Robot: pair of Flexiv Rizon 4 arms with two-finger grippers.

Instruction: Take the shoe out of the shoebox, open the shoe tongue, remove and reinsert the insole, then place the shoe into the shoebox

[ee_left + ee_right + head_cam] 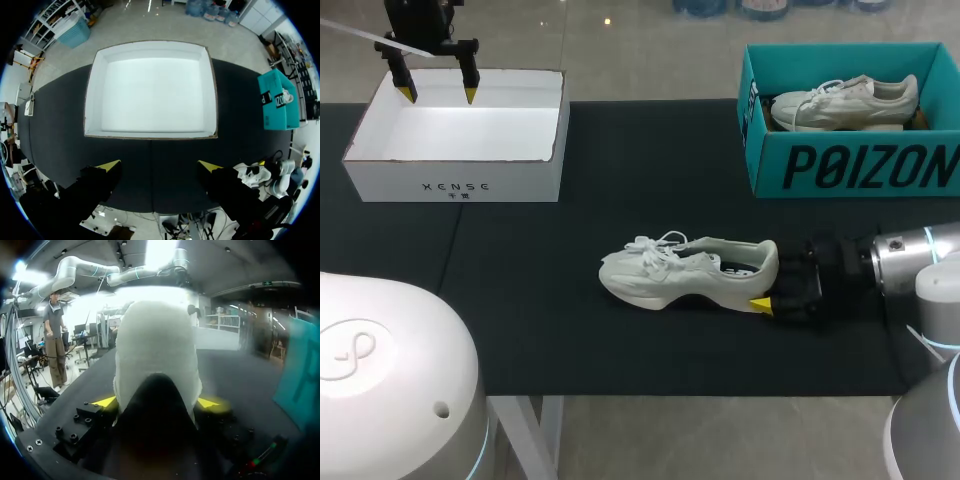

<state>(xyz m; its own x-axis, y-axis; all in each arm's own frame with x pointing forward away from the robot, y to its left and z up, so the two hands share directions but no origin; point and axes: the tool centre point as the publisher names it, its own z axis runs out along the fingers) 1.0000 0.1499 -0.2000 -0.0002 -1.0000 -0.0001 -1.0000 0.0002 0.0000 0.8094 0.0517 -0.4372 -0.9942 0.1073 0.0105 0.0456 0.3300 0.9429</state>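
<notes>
- While the shoe (685, 272) lies out on the black mat (520, 320), its heel is between the right gripper's (768, 285) fingers and its toe points straight ahead of it. It is in neither box.
- Right gripper: a yellow tip sits on each side of the heel and it looks clamped. The far tip is hidden in the head view, so contact on that side is probable, not certain.
- Laces are bunched loose at the toe end, well ahead of the gripper.
- Left gripper (439, 94) hangs over the white box (450, 182), fingers wide apart with nothing between them, well apart from the shoe.
- Risk: the grip is on the heel only, with the whole shoe ahead of the fingers. On a lift the toe could droop or twist out, and the soft collar may fold.
- Risk: the loose laces could snag on a fingertip or a box rim.
- Risk: pulling the insole could drag the shoe out of the grip.
- Room: bare mat runs ahead of the right gripper toward the white box.
- Edges: the teal box (850, 165), holding a second shoe (840, 100), stands beside the right arm. A swing that way could clip its wall. The table edge is near on the other side.
</notes>
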